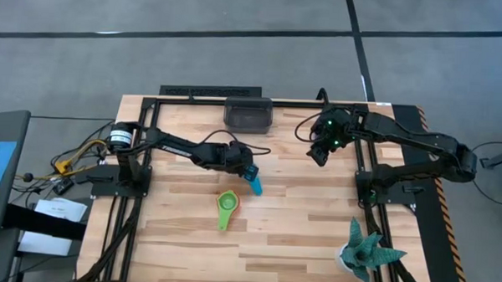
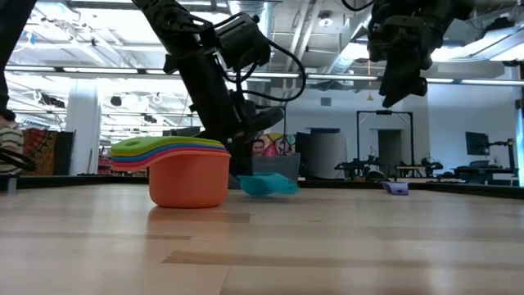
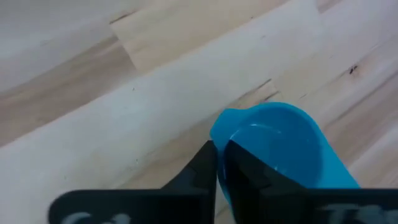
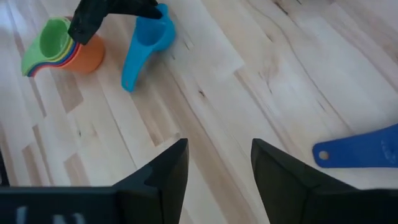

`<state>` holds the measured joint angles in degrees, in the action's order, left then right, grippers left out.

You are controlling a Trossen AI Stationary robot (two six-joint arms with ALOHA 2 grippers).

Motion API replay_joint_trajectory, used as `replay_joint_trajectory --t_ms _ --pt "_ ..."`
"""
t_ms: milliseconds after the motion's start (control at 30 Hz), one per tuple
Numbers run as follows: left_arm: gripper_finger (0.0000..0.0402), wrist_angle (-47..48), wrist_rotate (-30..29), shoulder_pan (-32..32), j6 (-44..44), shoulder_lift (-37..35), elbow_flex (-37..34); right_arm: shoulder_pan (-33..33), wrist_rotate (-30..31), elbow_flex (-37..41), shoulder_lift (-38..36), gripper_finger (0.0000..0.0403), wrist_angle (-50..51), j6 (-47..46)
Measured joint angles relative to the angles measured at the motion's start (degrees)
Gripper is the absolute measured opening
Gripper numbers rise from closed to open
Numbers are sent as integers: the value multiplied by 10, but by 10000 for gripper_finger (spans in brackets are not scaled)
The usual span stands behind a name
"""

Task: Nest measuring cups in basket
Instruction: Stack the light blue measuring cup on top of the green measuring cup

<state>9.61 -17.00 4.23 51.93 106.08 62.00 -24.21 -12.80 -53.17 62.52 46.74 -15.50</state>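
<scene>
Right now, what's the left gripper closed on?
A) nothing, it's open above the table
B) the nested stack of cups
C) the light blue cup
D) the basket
C: the left gripper pinches the rim of the light blue cup, clearly seen in its own wrist view; the nested stack sits apart on the table, and the basket is at the far edge.

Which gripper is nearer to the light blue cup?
The left. The left gripper is shut on the light blue cup's rim, mid-table. The right gripper hangs open in the air, off to the cup's right and apart from it.
</scene>
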Motion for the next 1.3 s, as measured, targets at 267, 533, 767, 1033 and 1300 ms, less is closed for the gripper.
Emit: replay_joint_trajectory --t_ms 267,533,767,1033,1300 --pt "6 -3 4 2 -3 0 0 0 -7 0 0 178 7 7" --pt "3 15 60 17 -62 0 52 0 -8 0 -16 165 9 12" --pt "4 179 128 24 -192 0 180 0 -7 0 -32 159 8 15" --pt "3 377 144 -27 -313 -3 312 0 -7 0 -34 151 8 19" --pt "2 473 71 -124 -220 -3 313 2 -7 0 -34 139 4 26"
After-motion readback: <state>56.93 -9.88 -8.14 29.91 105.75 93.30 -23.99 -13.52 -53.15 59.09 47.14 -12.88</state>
